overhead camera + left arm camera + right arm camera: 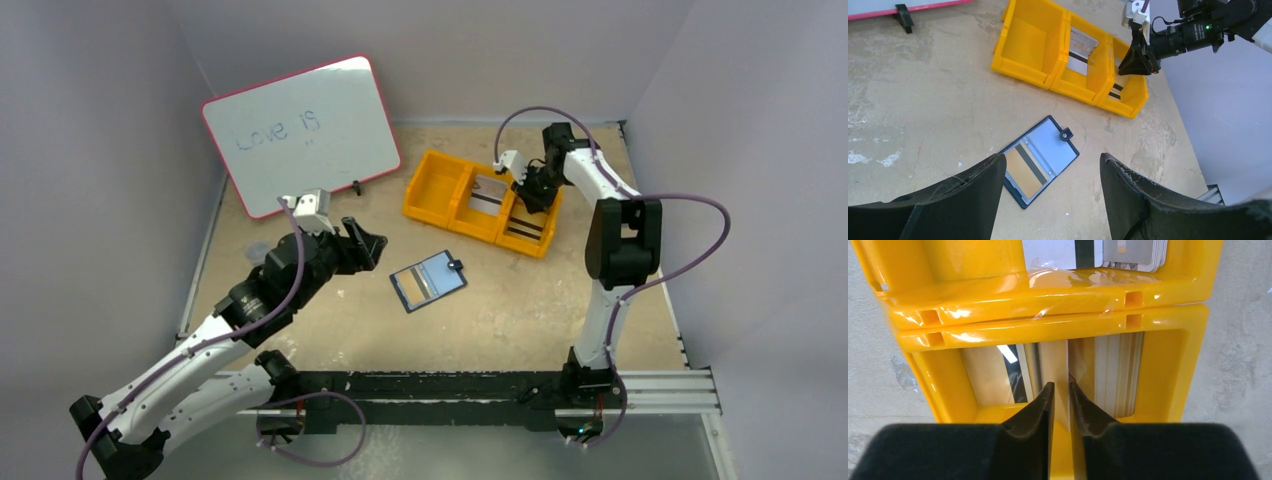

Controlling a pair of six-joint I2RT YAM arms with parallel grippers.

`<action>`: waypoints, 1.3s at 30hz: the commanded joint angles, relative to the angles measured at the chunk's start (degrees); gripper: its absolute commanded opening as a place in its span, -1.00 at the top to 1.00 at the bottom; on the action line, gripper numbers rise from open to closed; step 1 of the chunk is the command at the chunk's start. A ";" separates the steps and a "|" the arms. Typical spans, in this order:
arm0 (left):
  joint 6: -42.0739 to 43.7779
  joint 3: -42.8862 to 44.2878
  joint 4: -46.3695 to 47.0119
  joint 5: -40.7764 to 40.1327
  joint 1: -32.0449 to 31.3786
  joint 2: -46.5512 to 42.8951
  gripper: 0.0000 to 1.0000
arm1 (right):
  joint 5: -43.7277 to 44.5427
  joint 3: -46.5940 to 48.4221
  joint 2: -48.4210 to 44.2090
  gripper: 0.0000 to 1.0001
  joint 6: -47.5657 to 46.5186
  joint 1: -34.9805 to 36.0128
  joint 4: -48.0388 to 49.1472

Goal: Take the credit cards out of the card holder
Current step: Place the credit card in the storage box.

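Right gripper narrow astride upright credit card in tray's right-end compartment, grip unclear, likely drop-off; left gripper wide above card holder at bench centre

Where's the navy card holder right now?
In the top view, the dark navy folding card holder lies open mid-table, on the near side of the yellow three-compartment tray, right of the left gripper.

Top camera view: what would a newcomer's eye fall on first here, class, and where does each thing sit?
The bright yellow tray at the far middle of the table stands out first, with the right hand dipped into its right compartment among cards. Nearer, the dark blue card holder lies open mid-table, a striped card inside. A pink-rimmed whiteboard reading "Love is" leans at the far left.
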 commanded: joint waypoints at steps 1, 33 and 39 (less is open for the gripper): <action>0.11 1.28 1.96 0.14 0.23 0.17 -0.37 | -0.65 1.45 -2.23 0.57 -0.02 0.22 0.40; -18.99 -11.09 3.31 -15.91 0.36 1.79 -0.38 | -5.41 -56.16 -55.37 -1.00 88.96 14.79 72.96; -23.26 -14.21 3.87 -16.23 0.25 0.35 -0.37 | 5.01 -51.63 -43.12 -0.94 89.09 24.32 67.29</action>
